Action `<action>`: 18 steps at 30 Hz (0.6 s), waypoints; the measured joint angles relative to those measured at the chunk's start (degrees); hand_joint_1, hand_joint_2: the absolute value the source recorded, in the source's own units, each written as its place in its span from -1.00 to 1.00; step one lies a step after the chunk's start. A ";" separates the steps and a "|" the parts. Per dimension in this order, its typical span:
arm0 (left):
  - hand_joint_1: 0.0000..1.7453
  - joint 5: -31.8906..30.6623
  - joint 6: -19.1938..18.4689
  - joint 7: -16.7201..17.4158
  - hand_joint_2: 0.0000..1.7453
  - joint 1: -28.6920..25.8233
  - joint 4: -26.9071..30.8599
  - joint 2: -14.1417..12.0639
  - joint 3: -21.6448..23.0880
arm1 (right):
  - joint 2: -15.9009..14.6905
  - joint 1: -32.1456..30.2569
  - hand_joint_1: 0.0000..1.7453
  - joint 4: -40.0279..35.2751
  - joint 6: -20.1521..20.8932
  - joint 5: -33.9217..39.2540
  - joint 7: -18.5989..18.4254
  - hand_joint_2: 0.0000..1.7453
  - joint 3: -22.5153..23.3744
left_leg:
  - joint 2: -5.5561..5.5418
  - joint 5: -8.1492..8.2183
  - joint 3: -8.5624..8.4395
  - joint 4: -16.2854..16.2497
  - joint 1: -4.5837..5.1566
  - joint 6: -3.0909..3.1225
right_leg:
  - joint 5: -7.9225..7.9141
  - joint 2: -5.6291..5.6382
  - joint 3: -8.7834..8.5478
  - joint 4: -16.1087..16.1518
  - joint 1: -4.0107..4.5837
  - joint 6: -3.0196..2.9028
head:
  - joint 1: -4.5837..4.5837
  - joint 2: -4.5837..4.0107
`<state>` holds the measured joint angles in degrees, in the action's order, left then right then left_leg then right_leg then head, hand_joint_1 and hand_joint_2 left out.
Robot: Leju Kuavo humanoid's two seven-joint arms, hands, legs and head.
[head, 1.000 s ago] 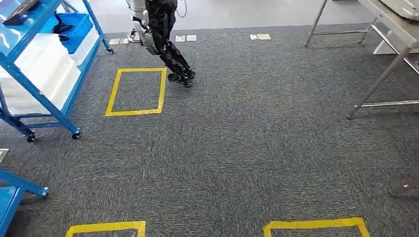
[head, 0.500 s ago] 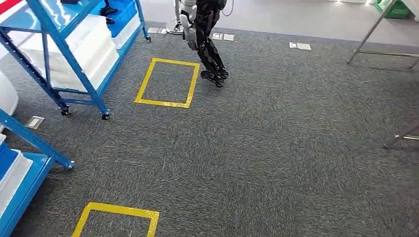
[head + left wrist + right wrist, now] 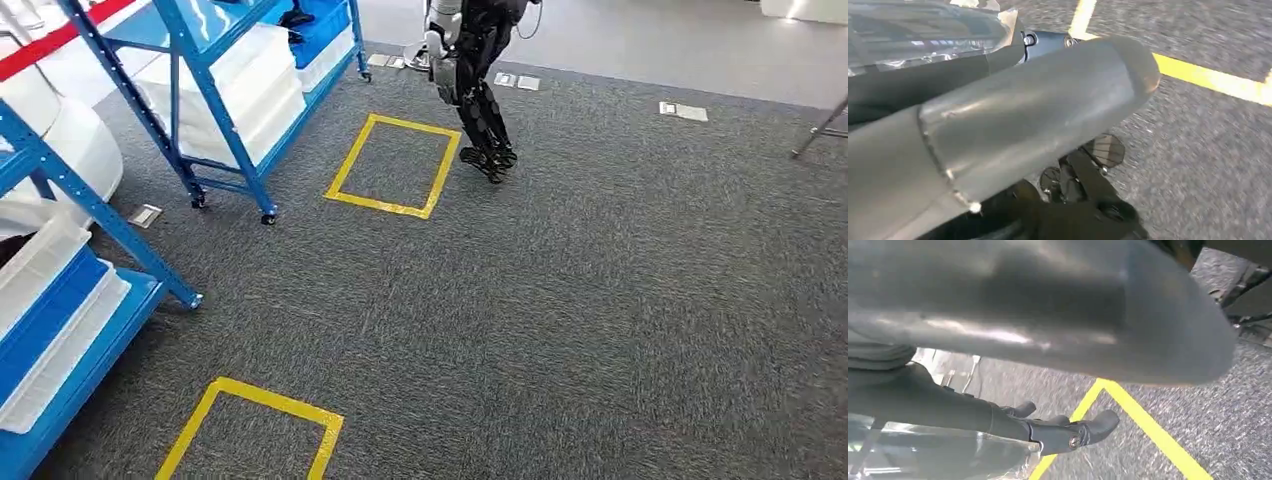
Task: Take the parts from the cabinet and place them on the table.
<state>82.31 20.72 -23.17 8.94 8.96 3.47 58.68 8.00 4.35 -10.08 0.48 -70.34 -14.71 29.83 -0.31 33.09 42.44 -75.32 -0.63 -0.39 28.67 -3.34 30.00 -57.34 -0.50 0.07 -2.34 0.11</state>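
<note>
Seems en route to blue cabinet, parts prob. in bins on its shelves, so arms hang low: right hand fingers apart, nothing held; left hand fingers, cannot tell.

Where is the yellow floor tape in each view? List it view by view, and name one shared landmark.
Head view: two yellow tape squares, one lower left, one upper middle near the blue rack.
Left wrist view: yellow tape beyond the left hand.
Right wrist view: a tape corner beneath the right hand.
Shared landmark: the grey carpet.
</note>
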 joint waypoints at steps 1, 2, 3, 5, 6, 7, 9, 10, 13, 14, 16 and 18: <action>-1.00 0.15 0.00 0.00 -1.00 -0.36 -0.02 -0.04 -0.33 | -0.09 0.03 -1.00 0.00 0.22 -0.22 -0.09 -1.00 -0.20 | 0.25 -2.09 -1.69 3.34 0.00 0.07 | 0.09 -0.63 -0.10 0.00 0.01 -0.09 | -0.11 0.00; -1.00 0.22 0.02 -0.02 -1.00 -0.61 -0.02 -0.11 -0.48 | -0.09 0.07 -1.00 0.00 0.33 -0.35 -0.15 -1.00 -0.35 | 0.88 -4.50 -4.35 8.29 0.02 0.20 | 0.28 -1.25 -0.26 0.00 0.00 0.01 | -0.15 0.00; -1.00 0.33 0.02 -0.02 -1.00 -0.65 -0.02 -0.20 -0.52 | -0.09 0.09 -1.00 0.00 0.33 -0.39 -0.20 -1.00 -0.48 | 2.64 -6.77 -7.68 14.19 0.08 0.48 | 0.43 -1.90 -0.52 -0.01 0.02 0.18 | -0.20 0.00; -1.00 0.35 0.00 -0.13 -1.00 -0.53 -0.02 -0.20 -0.57 | -0.13 0.10 -1.00 0.00 0.33 -0.41 -0.24 -1.00 -0.79 | 4.67 -6.69 -9.04 17.00 0.66 1.18 | 0.90 -2.96 -0.87 -0.02 0.73 0.90 | 0.11 0.00; -1.00 0.37 0.00 -0.15 -1.00 -0.58 -0.02 -0.24 -0.57 | -0.17 0.16 -1.00 0.00 0.33 -0.44 -0.26 -1.00 -0.87 | 4.06 -6.61 -8.80 16.85 0.86 1.41 | 0.95 -3.38 -1.01 0.01 0.59 1.09 | 0.00 0.00; -1.00 0.41 0.02 -0.17 -1.00 -0.65 -0.02 -0.31 -0.57 | -0.20 0.28 -1.00 0.00 0.33 -0.44 -0.28 -1.00 -0.92 | 3.36 -6.57 -8.72 16.84 1.09 1.68 | 1.01 -4.02 -1.20 0.19 0.43 1.34 | 0.04 -0.02; -1.00 0.44 0.02 -0.20 -1.00 -0.81 -0.04 -0.39 -0.59 | -0.15 0.56 -1.00 -0.02 0.33 -0.46 -0.33 -1.00 -1.07 | 1.73 -7.36 -9.32 17.94 0.21 2.57 | 1.58 -4.03 -1.18 0.00 0.28 2.03 | -0.07 0.00; -1.00 0.48 0.02 -0.26 -1.00 -0.84 -0.04 -0.39 -0.59 | -0.20 0.58 -1.00 -0.02 0.33 -0.46 -0.33 -1.00 -1.14 | 1.21 -7.51 -9.46 18.11 0.32 2.84 | 2.73 -0.52 -0.85 -1.76 0.30 1.93 | 0.39 0.00; -1.00 0.55 0.11 -0.17 -1.00 -0.79 -0.04 -0.37 -0.61 | -0.26 0.30 -1.00 0.00 0.44 -0.57 -0.50 -1.00 -1.20 | -1.19 -7.71 -9.21 18.05 0.28 3.21 | 8.23 2.99 5.78 -15.28 -0.04 1.31 | 0.59 0.00; -1.00 0.57 0.22 0.11 -1.00 -0.85 -0.04 -0.33 -0.65 | -0.28 0.17 -1.00 0.00 0.46 -0.57 -0.63 -1.00 -1.22 | -2.16 -7.71 -9.20 18.01 0.29 3.21 | 8.75 3.10 7.46 -18.27 -0.08 1.60 | 0.66 0.00; -1.00 0.33 0.20 0.68 -1.00 -1.08 -0.04 -0.28 -0.63 | -0.50 -0.05 -1.00 0.00 0.78 -0.42 -1.00 -1.00 -1.20 | -3.88 -7.72 -9.33 17.99 0.21 3.16 | 6.54 3.15 6.79 -15.48 -0.30 2.64 | 0.70 0.00; -1.00 -0.35 -0.33 0.96 -1.00 -1.16 -0.04 -0.28 -0.63 | -0.81 -0.09 -1.00 0.00 1.11 -0.06 -1.16 -1.00 -1.20 | -5.57 -7.68 -9.47 17.80 0.06 2.92 | 1.77 4.53 2.38 -5.26 -0.79 3.90 | 0.68 0.00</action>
<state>81.96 20.39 -22.21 7.77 8.92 3.19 58.05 7.19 4.26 -10.08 1.60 -70.40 -15.87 28.63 -5.88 25.41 32.97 -57.52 -0.57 2.53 30.45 1.19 32.38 -62.60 -1.30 3.98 -1.66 0.11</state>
